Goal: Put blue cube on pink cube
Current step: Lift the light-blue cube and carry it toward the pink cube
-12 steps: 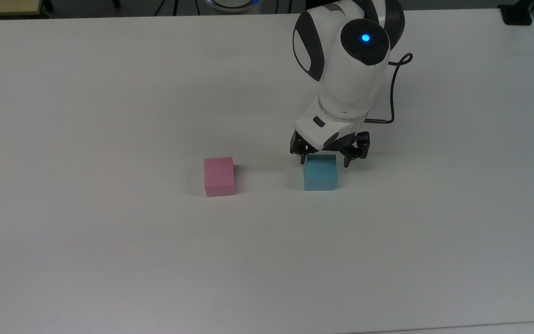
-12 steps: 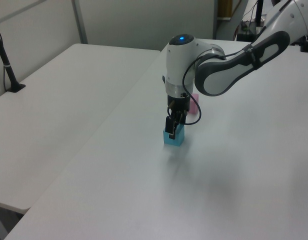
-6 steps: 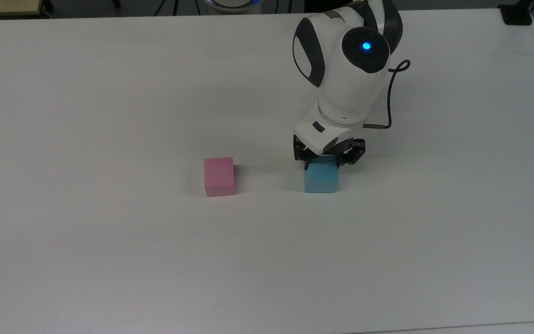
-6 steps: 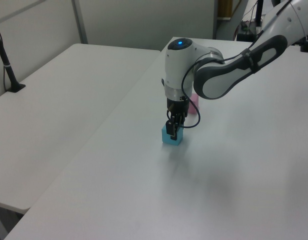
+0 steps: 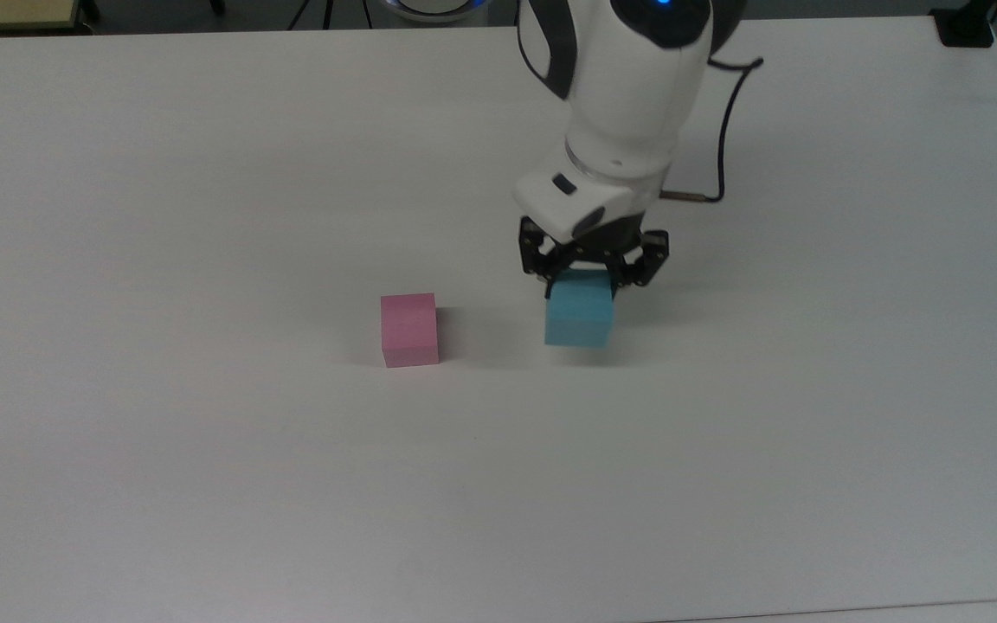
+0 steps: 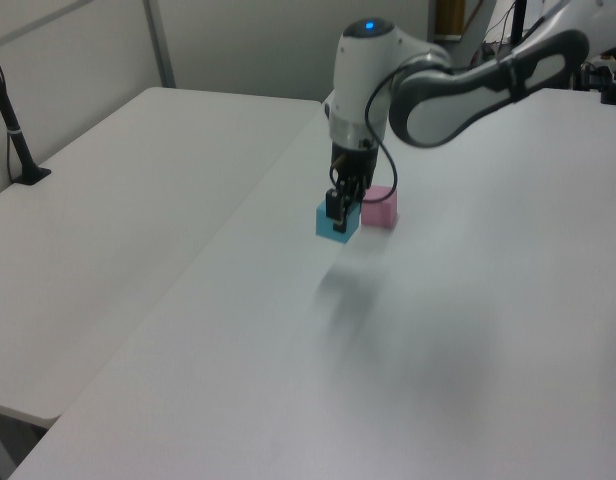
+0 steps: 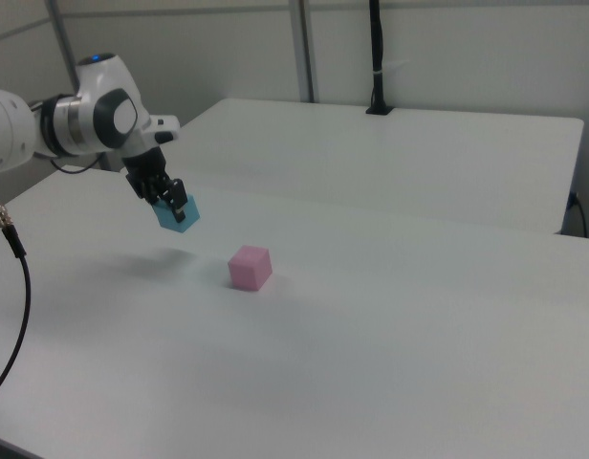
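White table (image 5: 204, 476), grey partition walls (image 7: 467, 57)

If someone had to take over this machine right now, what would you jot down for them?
Gripper: jaws shut on the blue cube, held in the air above the table, as the right view shows.
Pink cube: on the table, to the top view's left of the blue one, untouched.
Done: blue cube picked up.
Left: carry it over the pink cube, set it on top, let go.
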Robot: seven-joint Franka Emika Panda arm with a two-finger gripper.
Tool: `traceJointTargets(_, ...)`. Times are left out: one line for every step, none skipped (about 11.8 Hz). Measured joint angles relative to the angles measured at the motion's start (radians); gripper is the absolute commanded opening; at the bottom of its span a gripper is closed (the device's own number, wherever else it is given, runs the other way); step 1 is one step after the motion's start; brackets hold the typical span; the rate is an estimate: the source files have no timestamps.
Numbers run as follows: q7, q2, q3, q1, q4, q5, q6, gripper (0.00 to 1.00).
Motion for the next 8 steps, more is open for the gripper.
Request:
traceJointTargets(-0.012,-0.032,0.000,-0.013,0.000,0.000,-0.036,0.32)
traceJointTargets(-0.034,-0.063,0.000,-0.025,0.000,0.001,-0.071,0.32)
traceJointTargets(-0.068,-0.092,0.000,-0.038,-0.001,0.009,-0.106,0.35)
traceJointTargets(-0.111,-0.118,0.000,-0.052,-0.001,0.023,-0.144,0.35)
traceJointTargets(-0.183,-0.145,0.000,-0.069,-0.001,0.044,-0.201,0.34)
traceJointTargets(-0.260,-0.168,0.000,-0.085,-0.001,0.066,-0.252,0.34)
traceJointTargets(-0.327,-0.186,0.000,-0.102,-0.001,0.085,-0.282,0.34)
traceJointTargets(-0.364,-0.199,0.000,-0.121,-0.002,0.088,-0.291,0.33)
